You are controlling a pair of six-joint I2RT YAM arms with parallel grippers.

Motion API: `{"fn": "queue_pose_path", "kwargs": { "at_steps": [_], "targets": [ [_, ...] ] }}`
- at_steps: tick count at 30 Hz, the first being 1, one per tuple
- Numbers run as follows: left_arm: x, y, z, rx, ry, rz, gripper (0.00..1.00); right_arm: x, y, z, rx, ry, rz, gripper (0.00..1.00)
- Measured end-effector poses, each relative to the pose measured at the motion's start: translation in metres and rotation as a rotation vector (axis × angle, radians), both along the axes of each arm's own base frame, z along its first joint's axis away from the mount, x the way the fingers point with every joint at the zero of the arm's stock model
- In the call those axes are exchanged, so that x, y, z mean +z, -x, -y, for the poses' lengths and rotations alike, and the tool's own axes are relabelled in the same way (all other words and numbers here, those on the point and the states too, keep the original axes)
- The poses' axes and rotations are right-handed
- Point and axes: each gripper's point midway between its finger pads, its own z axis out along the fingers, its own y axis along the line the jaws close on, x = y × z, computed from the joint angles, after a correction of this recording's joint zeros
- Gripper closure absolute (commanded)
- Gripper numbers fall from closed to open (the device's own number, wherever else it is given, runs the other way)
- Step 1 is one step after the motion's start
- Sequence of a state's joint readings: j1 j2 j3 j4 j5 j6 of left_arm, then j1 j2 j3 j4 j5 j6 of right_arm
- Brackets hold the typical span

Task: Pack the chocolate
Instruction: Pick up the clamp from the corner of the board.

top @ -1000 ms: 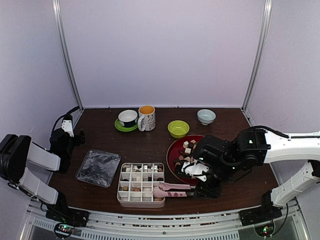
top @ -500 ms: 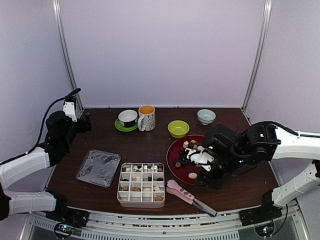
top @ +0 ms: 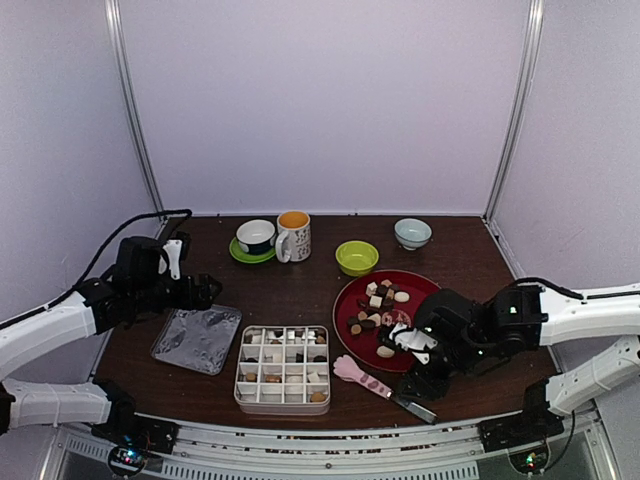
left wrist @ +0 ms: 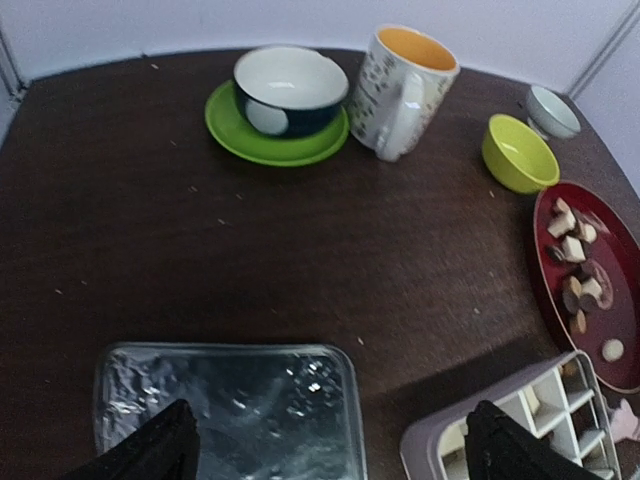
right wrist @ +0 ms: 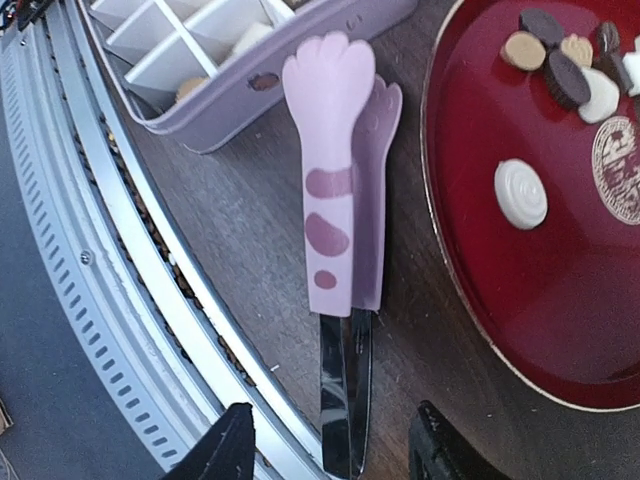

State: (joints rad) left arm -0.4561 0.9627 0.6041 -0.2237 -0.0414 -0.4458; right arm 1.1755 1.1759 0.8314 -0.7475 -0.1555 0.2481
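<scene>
The left gripper, fingers spread wide and holding nothing, hangs over the dark table at the far edge of a clear plastic lid. A second ago this arm was drawn back by the left wall; it has since swung in over the lid. Along the back stand a dark bowl on a green saucer, a patterned mug with an orange inside, a lime bowl and a pale blue bowl. At centre front, a lilac divided box carries brown, tan and white pieces in several cells. Pink paw-tipped tongs lie flat just beside its right front corner; a second ago the right arm held them over the box. Most of the chocolate sits clustered on the red plate, with one cream piece apart toward the near rim. The right gripper hovers open above the tongs' steel end, clear of it.
</scene>
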Motion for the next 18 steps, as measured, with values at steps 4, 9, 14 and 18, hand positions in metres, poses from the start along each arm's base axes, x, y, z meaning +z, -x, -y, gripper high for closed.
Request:
{"fn": "queue_pose_path", "kwargs": {
  "at_steps": [4, 9, 14, 18],
  "targets": [
    [-0.017, 0.025, 0.026, -0.108, 0.027, -0.107, 0.10, -0.027, 0.003, 0.001, -0.051, 0.005, -0.037, 0.47],
    [-0.025, 0.046, 0.046, -0.202, 0.046, -0.170, 0.13, -0.053, 0.006, -0.005, -0.077, 0.012, -0.063, 0.51],
    [-0.031, 0.059, 0.057, -0.261, 0.052, -0.209, 0.14, -0.071, -0.001, -0.006, -0.105, 0.060, -0.045, 0.57],
    [-0.035, 0.064, 0.059, -0.273, 0.046, -0.233, 0.14, -0.081, -0.008, -0.001, -0.134, 0.103, -0.022, 0.69]
  ]
}}
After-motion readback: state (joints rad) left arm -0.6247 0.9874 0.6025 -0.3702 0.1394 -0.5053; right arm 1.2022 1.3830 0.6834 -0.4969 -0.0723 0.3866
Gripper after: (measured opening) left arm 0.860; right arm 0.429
